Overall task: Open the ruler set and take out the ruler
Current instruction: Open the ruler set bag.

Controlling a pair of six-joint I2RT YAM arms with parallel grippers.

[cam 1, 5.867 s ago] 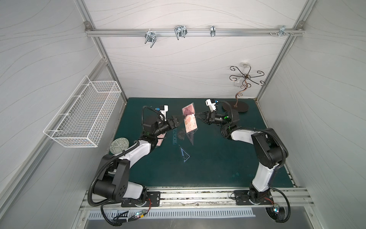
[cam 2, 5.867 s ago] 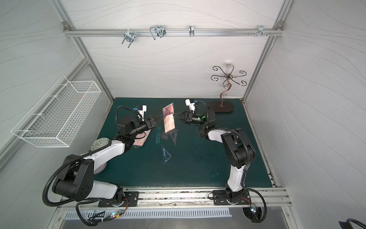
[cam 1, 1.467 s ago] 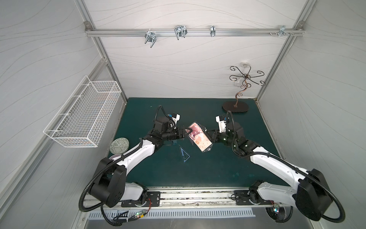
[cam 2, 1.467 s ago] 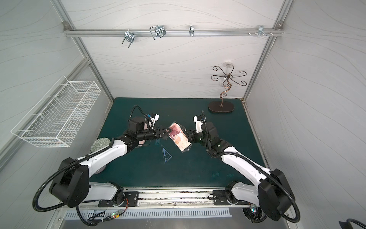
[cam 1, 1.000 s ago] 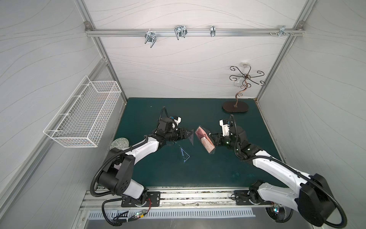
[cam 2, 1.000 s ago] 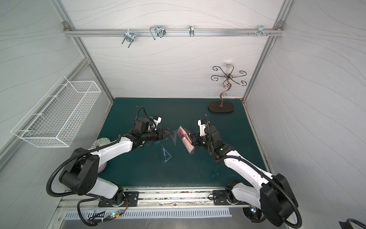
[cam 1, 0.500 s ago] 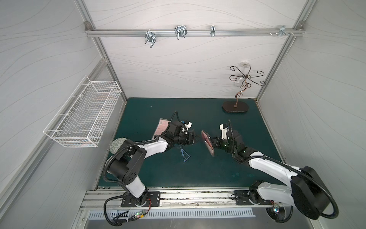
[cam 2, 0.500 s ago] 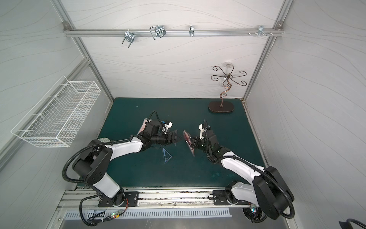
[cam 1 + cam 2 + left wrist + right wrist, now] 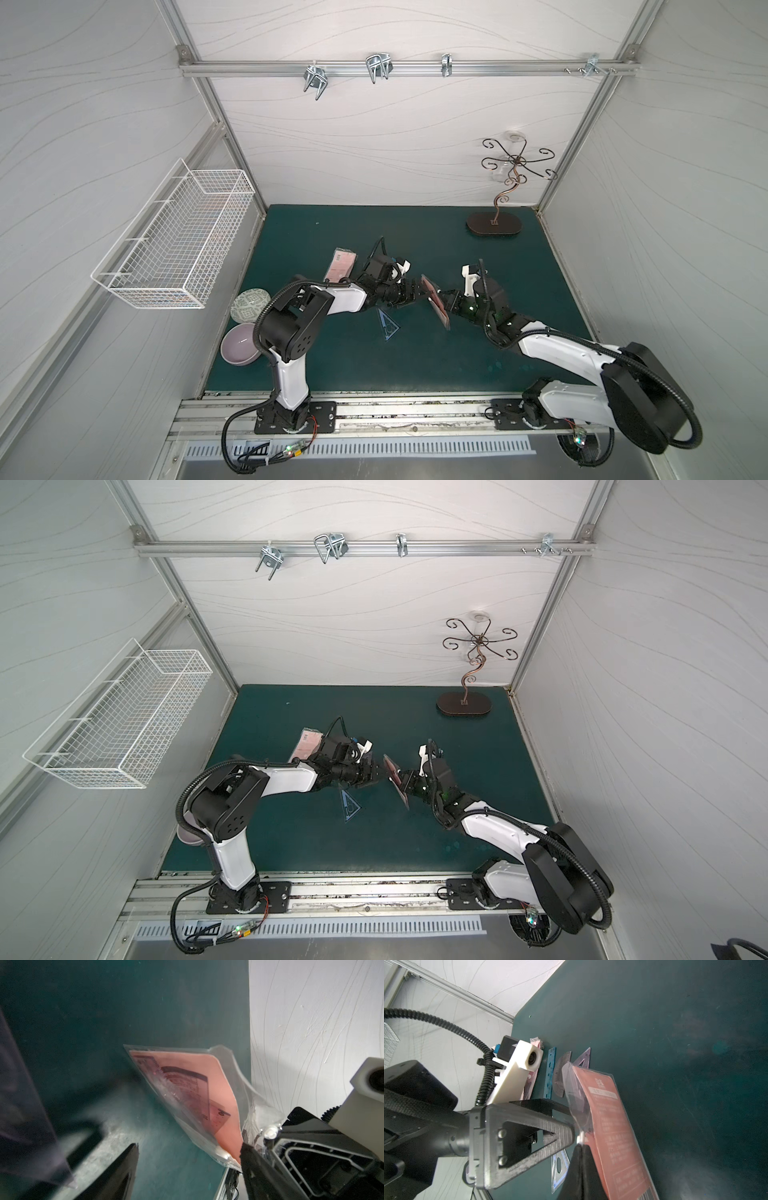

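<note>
3 white walls point(image 9: 374, 145), green tabletop point(image 9: 457, 365), possibly aluminium rail point(image 9: 415, 69).

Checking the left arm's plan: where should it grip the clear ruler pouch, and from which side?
Probably the pouch's loose clear flap: it curls away from the pink card, leaving room for a finger. Come in from the open left gripper's side, opposite the right gripper's pinch.

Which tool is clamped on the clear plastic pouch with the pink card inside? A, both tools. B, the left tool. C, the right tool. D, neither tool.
C: the right tool is shut on an edge of the clear plastic pouch with the pink card, lifted off the table, while the left tool has its jaws wide open beside it.
</note>
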